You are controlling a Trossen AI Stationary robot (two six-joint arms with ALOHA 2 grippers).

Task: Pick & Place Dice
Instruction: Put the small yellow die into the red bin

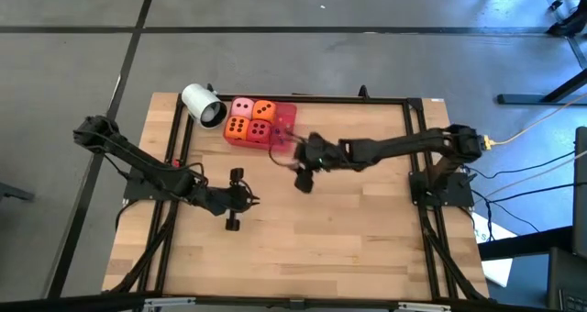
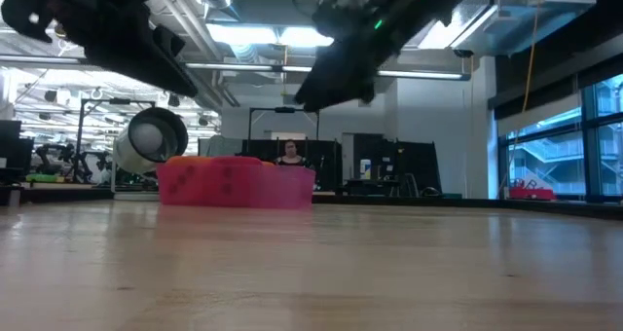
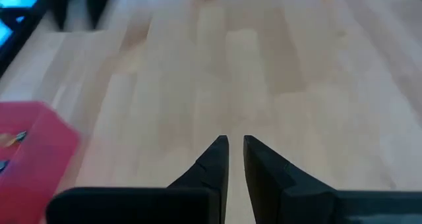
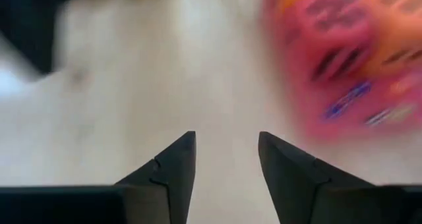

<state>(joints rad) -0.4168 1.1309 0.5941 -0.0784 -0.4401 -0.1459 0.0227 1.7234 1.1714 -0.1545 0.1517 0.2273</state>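
- We've got a red tray (image 1: 286,117) sitting near the back edge of the counter (image 1: 348,239), and the dice are all packed in it as a tight two-by-two block.
- From above: pink die (image 1: 243,107) and an orange die (image 1: 264,110) in the back row, a red die (image 1: 238,127) and a second orange die (image 1: 260,130) in front, all touching each other.
- A white roll (image 1: 203,105) lies on its side just beside the tray, on its left, looking like it touches the corner.
- Low view only gives us the tray's pink-red wall (image 2: 234,186) with a bit of orange poking over the rim, so no single die can be told apart there.
- Right gripper (image 1: 302,176) hangs over bare counter just in front of the tray's right end. Its fingers (image 4: 173,163) are clearly apart with nothing between them, only wood below.
- Left gripper (image 1: 235,199) is well in front of the tray, over the counter's left-middle. Its fingers (image 3: 214,159) are almost together, a thin slit between the tips, holding nothing.
- Left wrist view catches one red tray corner (image 3: 36,148) off to the side.
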